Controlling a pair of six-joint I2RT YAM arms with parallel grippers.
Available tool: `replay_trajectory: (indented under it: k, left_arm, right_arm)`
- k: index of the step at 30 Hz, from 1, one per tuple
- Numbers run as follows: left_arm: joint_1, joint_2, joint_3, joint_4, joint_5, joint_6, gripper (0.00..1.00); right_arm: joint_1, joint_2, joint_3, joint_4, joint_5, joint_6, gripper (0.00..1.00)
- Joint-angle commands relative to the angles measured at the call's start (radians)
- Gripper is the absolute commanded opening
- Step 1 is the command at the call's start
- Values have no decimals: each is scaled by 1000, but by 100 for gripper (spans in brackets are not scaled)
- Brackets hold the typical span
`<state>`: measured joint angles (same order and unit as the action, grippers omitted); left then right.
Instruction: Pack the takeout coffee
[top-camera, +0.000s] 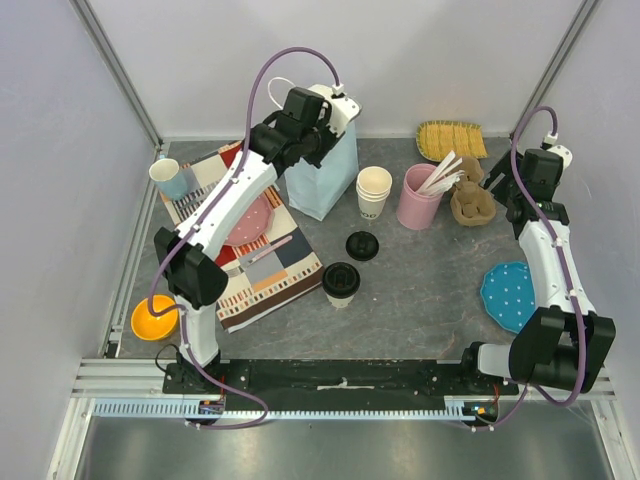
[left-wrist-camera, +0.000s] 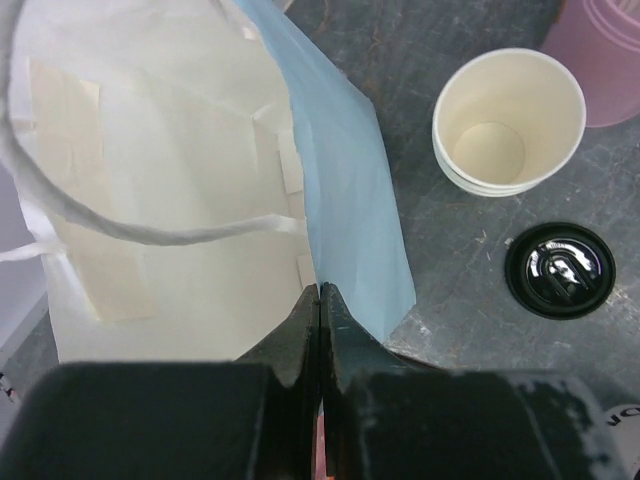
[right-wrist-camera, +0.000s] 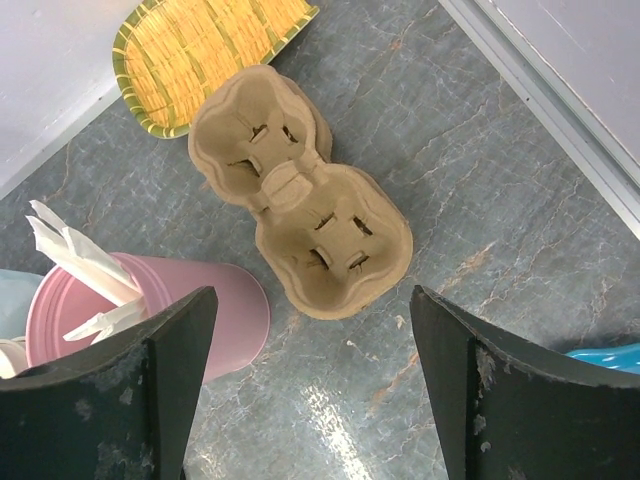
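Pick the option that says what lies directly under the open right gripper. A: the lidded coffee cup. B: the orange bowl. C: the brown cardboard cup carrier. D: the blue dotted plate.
C: the right wrist view shows the right gripper spread wide with the cardboard cup carrier lying between its fingers on the table, beside the pink cup.

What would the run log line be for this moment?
left gripper: shut on bag rim | right gripper: open above cup carrier | coffee: on table, unpacked
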<state>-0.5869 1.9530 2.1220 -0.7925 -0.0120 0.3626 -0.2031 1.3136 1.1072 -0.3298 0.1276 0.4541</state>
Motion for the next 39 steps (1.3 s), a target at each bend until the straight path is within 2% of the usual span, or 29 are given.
replay_trajectory:
  k: [1,5,13,18,21,25,28,32,35,39]
  left_arm:
    - [-5,-117,53,116,-74,67,2]
    - [-5,-177,72,130,4,93,2]
    - [-27,-219,283,-71,209,142,2]
    - [-112,-223,439,-157,262,246,2]
    - [-181,-223,480,-226,297,282,2]
    - [-267,-227,472,-346,423,320,2]
    - [-327,-227,449,-379,448,332,2]
    - [-427,-203,434,-383,434,366,2]
    - [-499,-171,438,-381,396,398,2]
    - [-521,-143,397,-379,391,392,2]
  right_arm:
    - [-1,-40,5,31,-11,-14,86]
    - [-1,-40,6,32,-25,-14,86]
    - [1,-37,13,25,-33,-6,87]
    - [1,-51,8,23,-26,-2,87]
    - [1,-63,11,14,1,-11,88]
    - [-34,-65,39,-32,59,-8,88]
    - [-131,-62,60,-57,40,23,89]
    - [-254,-62,66,-54,-45,54,89]
    - [-269,-53,80,-55,-57,44,89]
    - [-269,-53,86,-54,-56,20,89]
